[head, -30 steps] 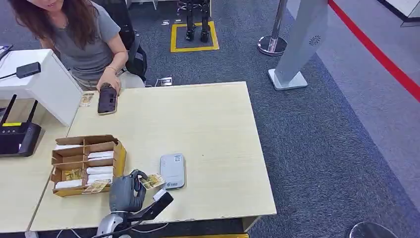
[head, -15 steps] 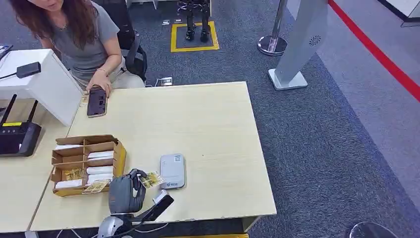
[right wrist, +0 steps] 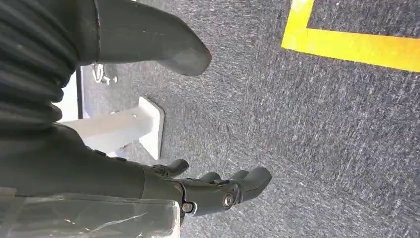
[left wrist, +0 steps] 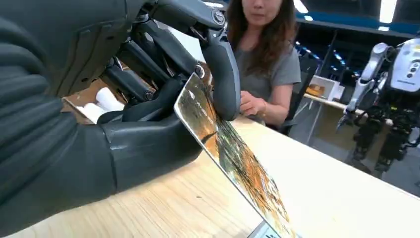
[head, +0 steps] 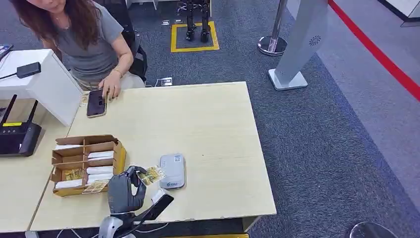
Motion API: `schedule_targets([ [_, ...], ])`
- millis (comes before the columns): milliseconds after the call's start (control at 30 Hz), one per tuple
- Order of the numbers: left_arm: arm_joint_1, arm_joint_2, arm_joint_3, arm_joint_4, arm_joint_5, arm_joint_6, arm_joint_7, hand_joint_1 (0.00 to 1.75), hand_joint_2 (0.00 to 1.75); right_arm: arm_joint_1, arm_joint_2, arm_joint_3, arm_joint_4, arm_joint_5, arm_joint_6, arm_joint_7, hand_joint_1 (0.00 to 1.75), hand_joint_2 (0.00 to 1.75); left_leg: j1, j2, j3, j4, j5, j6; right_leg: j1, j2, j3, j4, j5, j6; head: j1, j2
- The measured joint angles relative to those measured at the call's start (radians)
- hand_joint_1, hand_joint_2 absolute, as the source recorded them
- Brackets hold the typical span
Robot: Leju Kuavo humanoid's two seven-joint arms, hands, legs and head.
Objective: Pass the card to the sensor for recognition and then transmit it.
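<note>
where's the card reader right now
In the head view, the white card reader lies near the table's front edge, right of the cardboard box, beside the left hand's card.

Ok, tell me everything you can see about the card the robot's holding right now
The card is thin, flat and glossy, printed in gold and yellow with darker patches; the print is too blurred to read. The left hand pinches one end between thumb and fingers, so the card sticks out tilted, its free end pointing toward the white sensor on the table. In the head view that end overlaps the sensor's near-left edge; whether it touches cannot be told. Nothing else touches the card.
</note>
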Motion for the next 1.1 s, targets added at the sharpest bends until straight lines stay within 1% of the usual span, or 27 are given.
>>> schedule_targets([
  [167, -0.015, 0.000, 0.000, 0.026, 0.082, 0.000, 0.024, 1.75, 1.75, 0.000, 0.000, 0.003, 0.000, 0.002, 0.000, 0.000, 0.00, 1.75, 0.000, 0.000, 0.000, 0.000, 0.000, 0.000, 0.000, 0.000, 0.000, 0.000, 0.000, 0.000, 0.000, 0.000],
  [233, -0.024, 0.000, 0.000, 0.046, 0.135, -0.001, 0.026, 1.75, 1.75, 0.000, 0.000, 0.006, 0.000, 0.003, 0.000, 0.002, 0.00, 1.75, 0.000, 0.000, 0.000, 0.000, 0.000, 0.000, 0.000, 0.000, 0.000, 0.000, 0.000, 0.000, 0.000, 0.000],
  [400, -0.047, -0.004, 0.007, 0.090, 0.352, -0.032, -0.017, 1.75, 1.75, 0.000, 0.000, 0.010, 0.000, 0.003, -0.001, 0.003, 0.00, 1.75, 0.000, 0.000, 0.000, 0.000, 0.000, 0.000, 0.000, 0.000, 0.000, 0.000, 0.000, 0.000, 0.000, 0.000],
  [500, -0.059, -0.011, 0.028, 0.108, 0.471, -0.090, -0.046, 1.75, 1.75, 0.000, 0.000, 0.013, 0.000, 0.005, -0.002, 0.003, 0.00, 1.75, 0.000, 0.000, 0.000, 0.000, 0.000, 0.000, 0.000, 0.000, 0.000, 0.000, 0.000, 0.000, 0.000, 0.000],
  [533, -0.062, -0.012, 0.033, 0.111, 0.488, -0.098, -0.054, 1.75, 1.75, 0.000, 0.000, 0.015, 0.000, 0.005, -0.002, 0.003, 0.00, 1.75, 0.000, 0.000, 0.000, 0.000, 0.000, 0.000, 0.000, 0.000, 0.000, 0.000, 0.000, 0.000, 0.000, 0.000],
  [667, -0.074, -0.014, 0.043, 0.121, 0.533, -0.114, -0.086, 1.75, 1.75, -0.001, 0.000, 0.018, 0.000, 0.005, -0.003, 0.003, 0.00, 1.75, 0.000, 0.000, 0.000, 0.000, 0.000, 0.000, 0.000, 0.000, 0.000, 0.000, 0.000, 0.000, 0.000, 0.000],
  [767, -0.079, -0.014, 0.044, 0.126, 0.546, -0.116, -0.097, 1.75, 1.75, -0.001, 0.000, 0.019, 0.000, 0.005, -0.003, 0.003, 0.00, 1.75, 0.000, 0.000, 0.000, 0.000, 0.000, 0.000, 0.000, 0.000, 0.000, 0.000, 0.000, 0.000, 0.000, 0.000],
  [1100, -0.084, -0.014, 0.044, 0.138, 0.542, -0.104, -0.110, 1.75, 1.75, -0.001, 0.000, 0.022, 0.000, 0.005, 0.000, 0.003, 0.00, 1.75, 0.000, 0.000, 0.000, 0.000, 0.000, 0.000, 0.000, 0.000, 0.000, 0.000, 0.000, 0.000, 0.000, 0.000],
])
